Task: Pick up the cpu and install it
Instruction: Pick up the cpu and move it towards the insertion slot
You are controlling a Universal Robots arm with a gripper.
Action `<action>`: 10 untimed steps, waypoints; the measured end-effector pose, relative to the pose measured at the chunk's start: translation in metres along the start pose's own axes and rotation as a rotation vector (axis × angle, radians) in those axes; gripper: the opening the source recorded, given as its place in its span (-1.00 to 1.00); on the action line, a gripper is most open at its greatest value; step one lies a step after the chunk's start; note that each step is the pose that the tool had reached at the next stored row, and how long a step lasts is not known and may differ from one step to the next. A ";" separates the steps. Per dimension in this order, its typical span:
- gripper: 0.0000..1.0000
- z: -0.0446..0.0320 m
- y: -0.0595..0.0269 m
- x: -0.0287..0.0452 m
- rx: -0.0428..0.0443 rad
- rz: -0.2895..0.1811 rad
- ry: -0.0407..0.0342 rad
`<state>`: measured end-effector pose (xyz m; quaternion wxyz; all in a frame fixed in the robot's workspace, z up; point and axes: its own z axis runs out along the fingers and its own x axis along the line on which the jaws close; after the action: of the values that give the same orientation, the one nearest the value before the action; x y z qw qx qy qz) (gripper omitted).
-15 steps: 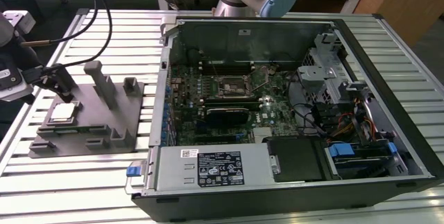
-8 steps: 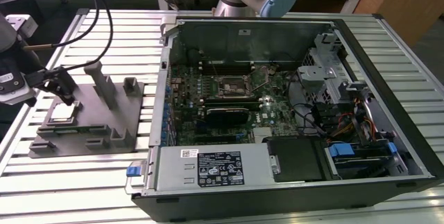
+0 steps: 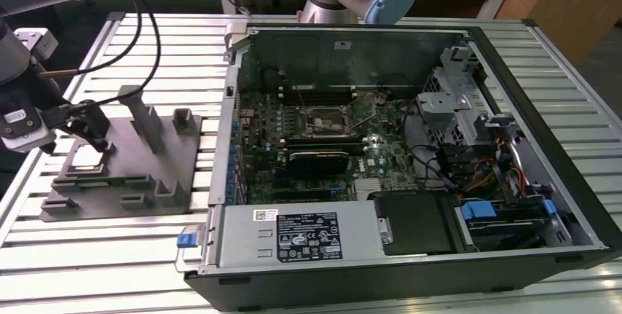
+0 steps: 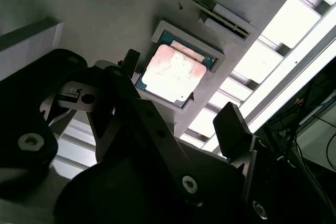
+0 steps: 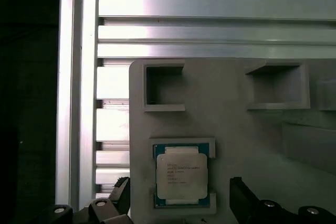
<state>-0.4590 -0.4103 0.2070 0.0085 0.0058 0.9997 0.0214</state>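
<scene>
- Fingers of my gripper point(image 5: 180, 192) are wide apart, with the cpu point(image 5: 181, 177) below, between them.
- I think a level, soft squeeze on its edges is best.

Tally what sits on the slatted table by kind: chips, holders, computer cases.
cpu: 1
grey holder: 1
open computer case: 1
Total: 3
</scene>
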 end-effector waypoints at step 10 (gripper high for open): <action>0.67 0.0113 -0.0004 -0.0004 0.0000 0.000 0.0000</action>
<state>-0.4584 -0.4102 0.1957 0.0085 0.0057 0.9997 0.0214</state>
